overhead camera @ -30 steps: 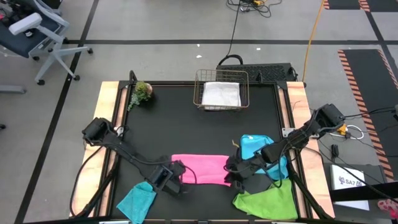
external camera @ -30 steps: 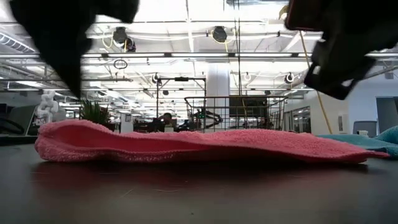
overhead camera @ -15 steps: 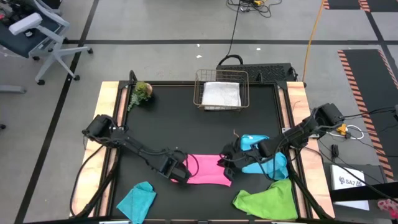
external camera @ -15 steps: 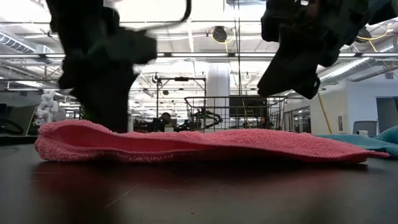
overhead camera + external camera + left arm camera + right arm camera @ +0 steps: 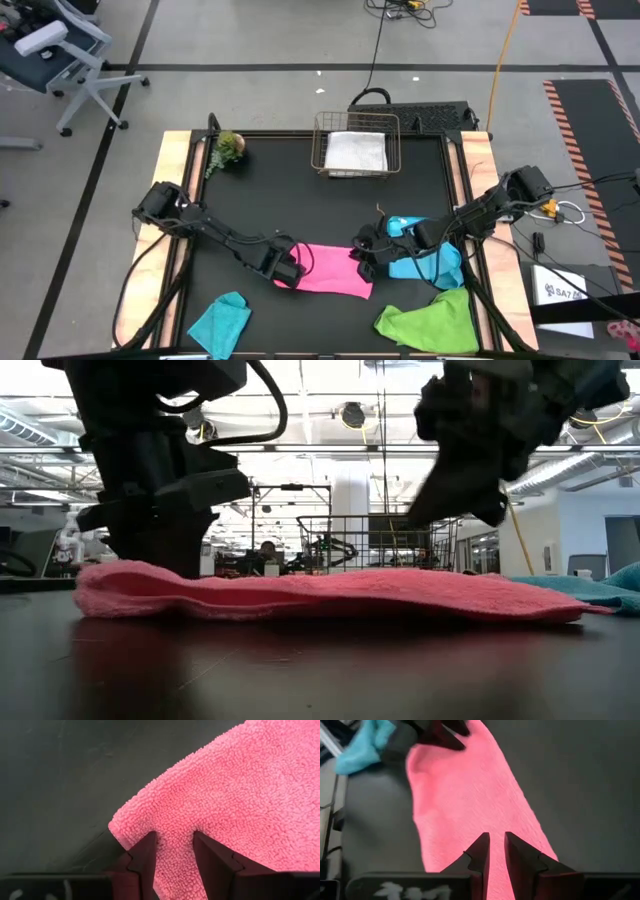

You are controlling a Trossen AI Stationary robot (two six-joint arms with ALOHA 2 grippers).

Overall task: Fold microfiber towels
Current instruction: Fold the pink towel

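**Left gripper on the pink towel**

We see the hot pink towel (image 5: 333, 270) mid-table; the left gripper (image 5: 175, 851) pinches its left edge, the right gripper (image 5: 497, 851) hovers empty above its right end. We can read no writing on towels or table.

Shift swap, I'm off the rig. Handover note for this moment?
Left gripper: jaws shut on the hot pink towel at its left end.
Right gripper: empty, in the air above the same towel's right end.
Pink towel lies front-centre, already folded into a narrow strip.
White towel sits folded in the wire basket.
Left to do: sky blue towel under the right arm, lime green towel front right, teal towel front left, all crumpled.
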